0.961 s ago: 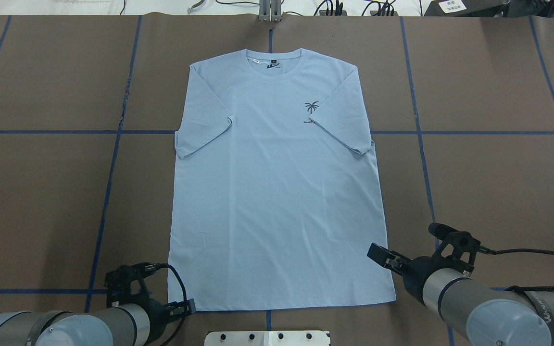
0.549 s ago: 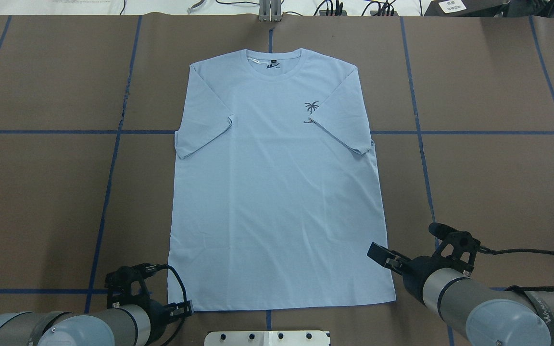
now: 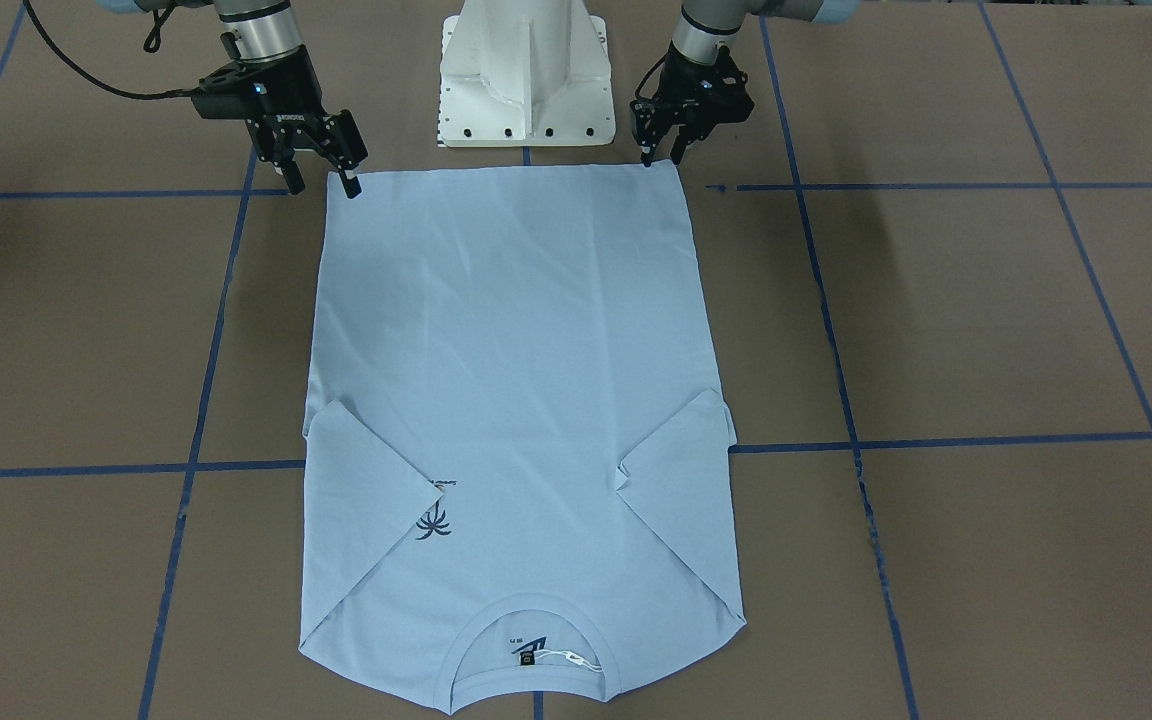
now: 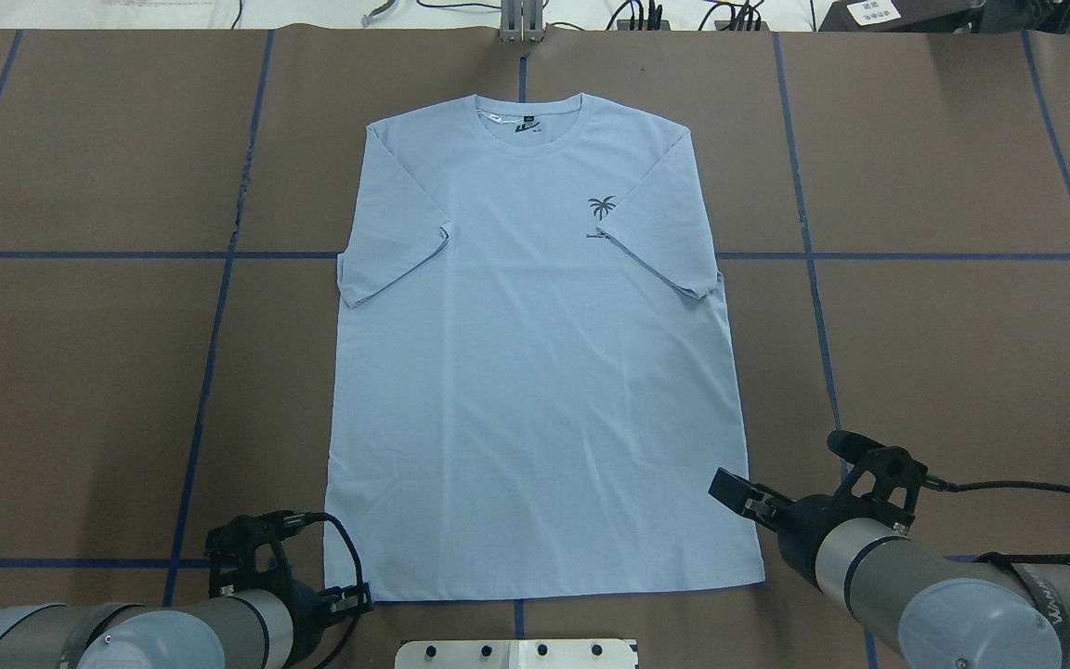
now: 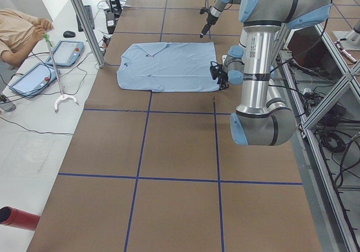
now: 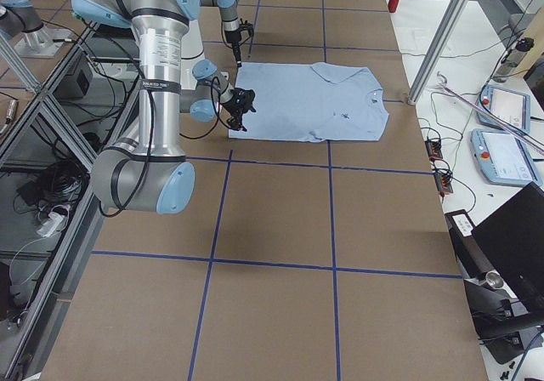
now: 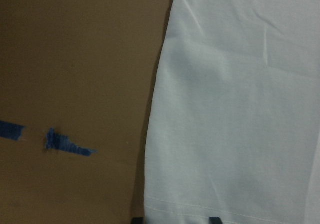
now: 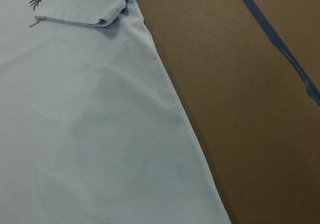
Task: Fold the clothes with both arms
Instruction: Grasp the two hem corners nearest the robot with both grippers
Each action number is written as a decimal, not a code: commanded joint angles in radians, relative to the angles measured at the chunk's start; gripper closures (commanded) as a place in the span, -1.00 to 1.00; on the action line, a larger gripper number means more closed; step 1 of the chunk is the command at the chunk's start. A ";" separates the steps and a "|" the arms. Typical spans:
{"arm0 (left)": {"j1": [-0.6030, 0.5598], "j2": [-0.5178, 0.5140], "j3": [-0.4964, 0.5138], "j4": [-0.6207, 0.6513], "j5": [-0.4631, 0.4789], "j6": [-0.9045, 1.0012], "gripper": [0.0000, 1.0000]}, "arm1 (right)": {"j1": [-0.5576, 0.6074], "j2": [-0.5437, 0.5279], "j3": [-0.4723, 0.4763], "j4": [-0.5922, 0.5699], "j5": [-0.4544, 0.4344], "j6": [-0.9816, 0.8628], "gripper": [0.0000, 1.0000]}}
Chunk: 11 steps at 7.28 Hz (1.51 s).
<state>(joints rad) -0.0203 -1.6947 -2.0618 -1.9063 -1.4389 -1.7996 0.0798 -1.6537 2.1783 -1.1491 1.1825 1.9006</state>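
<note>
Left gripper point(image 3: 661, 160): it sat at the near hem corner on the robot's left, jaws apart. The wrist view showed two dark fingertips either side of the hem stitching. Over the last second the jaws had closed partway and the arm had stayed in place.
Right gripper point(image 3: 323, 185): it had held its place just above the opposite hem corner. Its jaws were spread wide and gripped nothing.
Hem point(image 4: 544, 590): it lay flat on the table point(image 4: 944, 353), unlifted and unwrinkled.
T-shirt point(image 4: 535, 372): it was spread face up in the middle of the table, collar away from the robot, and had not shifted.
Sleeves point(image 4: 396, 242): both were already tucked in over the body.
Collar point(image 4: 530, 125): it lay flat at the far end.
Meaning: the closing of the left jaws looked like the start of a grip. Pinching both corners and carrying the hem toward the collar was probably next, and no fold of the body had begun.
</note>
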 commanded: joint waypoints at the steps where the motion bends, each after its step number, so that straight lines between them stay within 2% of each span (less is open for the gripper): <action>1: 0.000 0.000 0.005 0.000 -0.002 0.000 0.16 | 0.000 0.000 0.000 0.000 -0.001 0.000 -0.93; 2: 0.000 0.000 0.006 0.000 -0.002 0.000 0.28 | 0.000 0.000 0.000 0.000 -0.001 0.000 -0.93; 3: -0.001 -0.002 0.006 0.001 -0.002 0.000 0.59 | 0.000 0.000 -0.002 0.000 -0.001 0.000 -0.93; 4: -0.001 -0.002 0.006 0.000 -0.002 0.002 1.00 | -0.002 0.000 -0.002 0.000 -0.001 0.000 -0.93; 5: -0.003 -0.002 0.003 0.001 0.000 0.006 1.00 | -0.005 0.002 -0.005 -0.001 -0.001 0.003 -0.90; 6: -0.007 -0.003 0.002 0.001 0.000 0.006 1.00 | -0.012 0.006 -0.014 -0.007 0.002 0.073 -0.59; 7: -0.010 -0.003 -0.001 0.000 0.000 0.006 1.00 | -0.023 0.011 -0.015 -0.070 0.003 0.153 -0.46; 8: -0.013 -0.005 -0.003 0.000 -0.002 0.006 1.00 | -0.041 0.018 -0.018 -0.139 0.002 0.158 -0.47; 11: -0.013 -0.023 -0.003 -0.002 -0.003 0.006 1.00 | -0.101 0.020 -0.018 -0.193 -0.018 0.183 -0.51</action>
<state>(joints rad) -0.0334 -1.7095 -2.0646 -1.9071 -1.4407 -1.7932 0.0043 -1.6346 2.1601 -1.3240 1.1738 2.0727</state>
